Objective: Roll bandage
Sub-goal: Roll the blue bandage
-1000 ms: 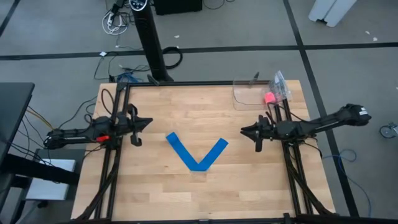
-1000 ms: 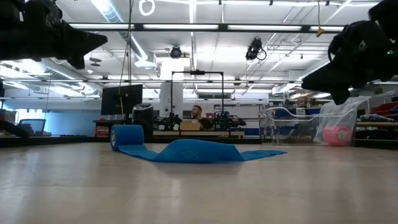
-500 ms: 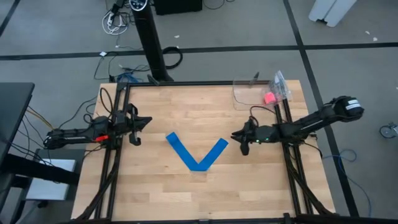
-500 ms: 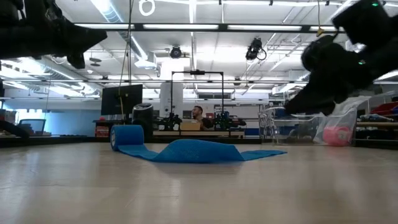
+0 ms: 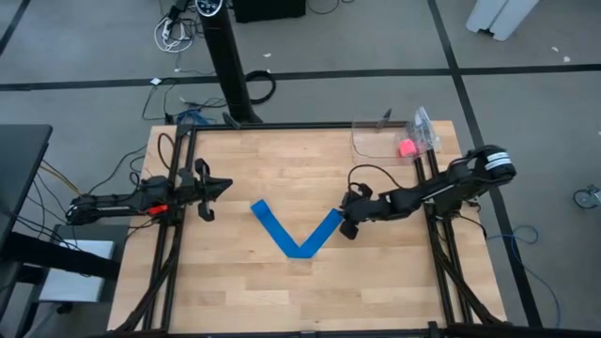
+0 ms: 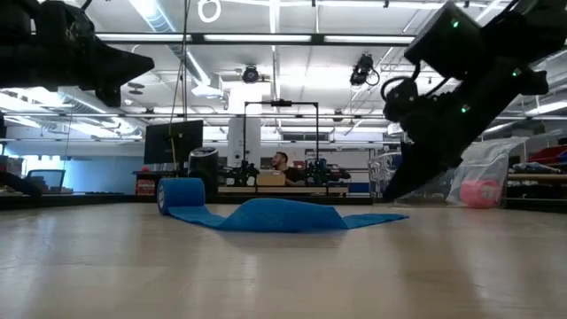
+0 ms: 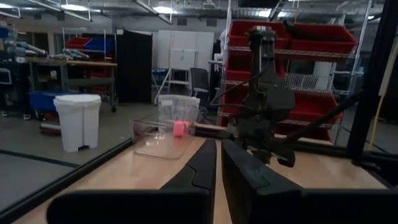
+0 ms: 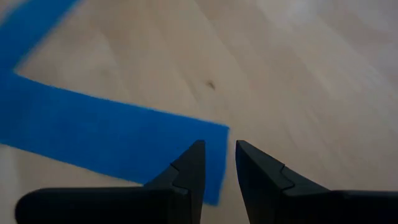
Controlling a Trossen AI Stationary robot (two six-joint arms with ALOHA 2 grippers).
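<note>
The blue bandage (image 5: 299,237) lies on the table as a flat V. In the low view its left end (image 6: 180,195) stands up as a small roll and its middle humps a little. My right gripper (image 5: 347,226) is open and slants down just over the bandage's right end (image 8: 208,146), one fingertip (image 8: 189,167) over the cloth and the other (image 8: 256,168) over bare wood; I cannot tell whether it touches. My left gripper (image 5: 205,192) waits at the table's left, level, with a narrow slit between its fingers (image 7: 218,163) and nothing in it.
A clear plastic container (image 5: 376,143) with a small pink ball (image 5: 406,147) and a clear bag stands at the far right corner. Dark rails (image 5: 169,272) run along both sides of the table. A person (image 6: 281,161) sits far behind the table.
My right gripper has gone toward the table's left edge and down, tipping its fingers downward, and now stands over the bandage's right end. The bandage has not moved.
</note>
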